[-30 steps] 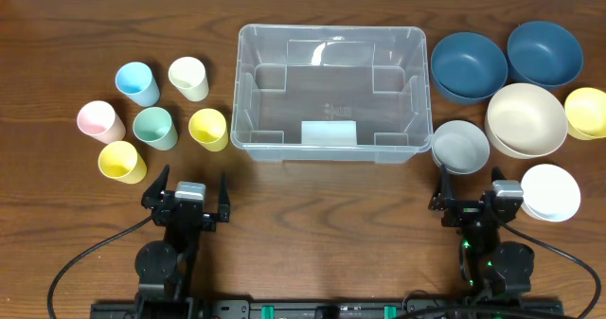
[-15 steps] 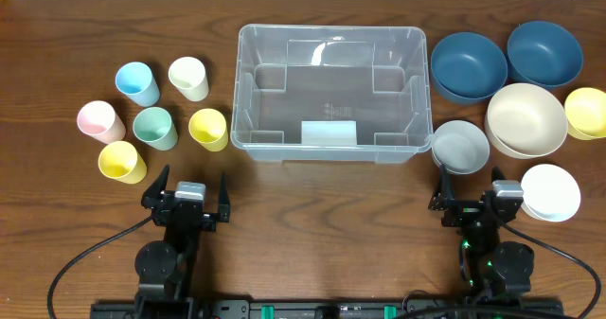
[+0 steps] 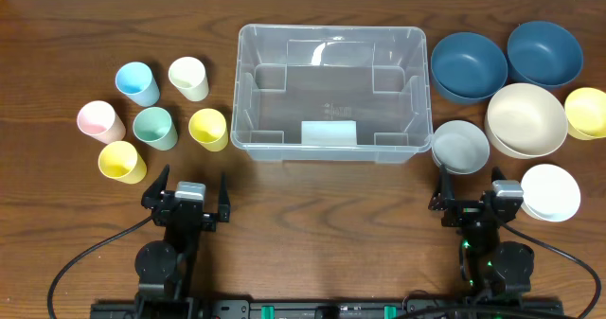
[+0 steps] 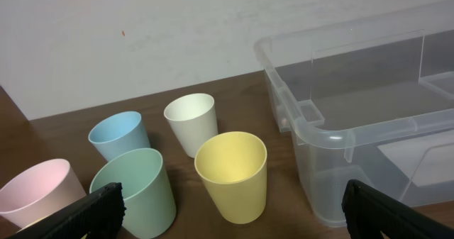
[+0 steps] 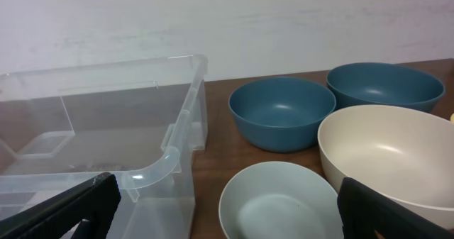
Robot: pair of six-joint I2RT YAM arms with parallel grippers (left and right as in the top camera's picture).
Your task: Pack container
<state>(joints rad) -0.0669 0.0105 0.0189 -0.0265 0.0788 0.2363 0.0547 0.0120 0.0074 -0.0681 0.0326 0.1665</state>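
The container (image 3: 248,90) is a large clear plastic bin at the table's middle back, holding nothing but a pale label on its floor; its corner also shows in the left wrist view (image 4: 333,136) and the right wrist view (image 5: 159,164). My left gripper (image 3: 190,194) stands open near the front edge, below the cups, nothing between its fingers (image 4: 99,207). My right gripper (image 3: 472,192) is open too, just below a grey bowl (image 3: 460,147), its fingers (image 5: 78,207) apart and free.
Several cups stand left of the bin: blue (image 3: 136,82), cream (image 3: 188,78), pink (image 3: 99,121), green (image 3: 153,127), and two yellow (image 3: 208,128). Right of it are two dark blue bowls (image 3: 469,65), a large cream bowl (image 3: 526,118), a white bowl (image 3: 550,192) and a yellow cup (image 3: 587,112).
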